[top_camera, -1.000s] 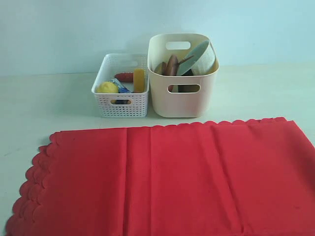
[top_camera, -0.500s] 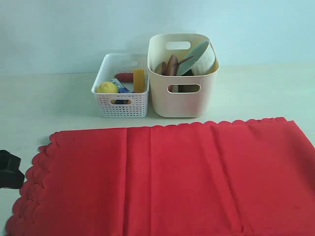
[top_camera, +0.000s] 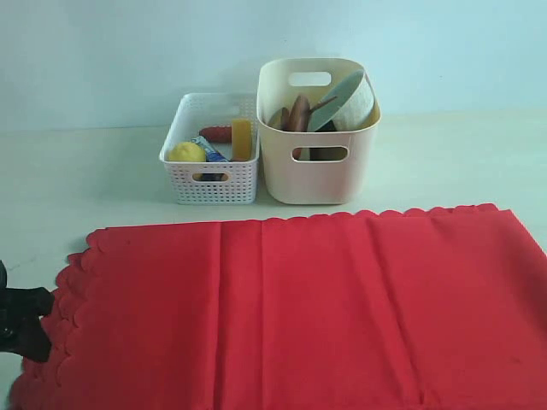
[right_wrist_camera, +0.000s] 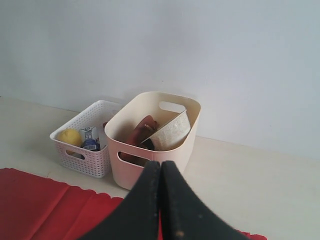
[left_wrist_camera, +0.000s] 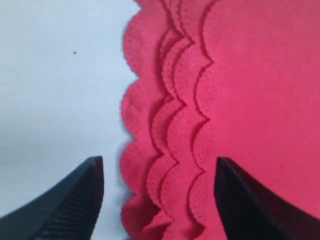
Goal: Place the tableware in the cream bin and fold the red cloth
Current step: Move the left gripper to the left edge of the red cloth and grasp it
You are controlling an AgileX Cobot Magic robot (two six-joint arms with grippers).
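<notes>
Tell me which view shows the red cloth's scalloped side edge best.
The left wrist view: the red cloth's stacked scallops appear close up between the open left gripper's jaws. The exterior view shows that edge small, beside the gripper. The right wrist view shows mostly the two bins and some of the cloth, not that edge.

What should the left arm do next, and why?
Probably ease the left gripper down and close it on the scalloped edge of the red cloth. Its jaws stand open with the layered edge between them and nothing gripped. The tableware already sits in the cream bin, so folding looks like what is left. The cloth lies spread flat.
</notes>
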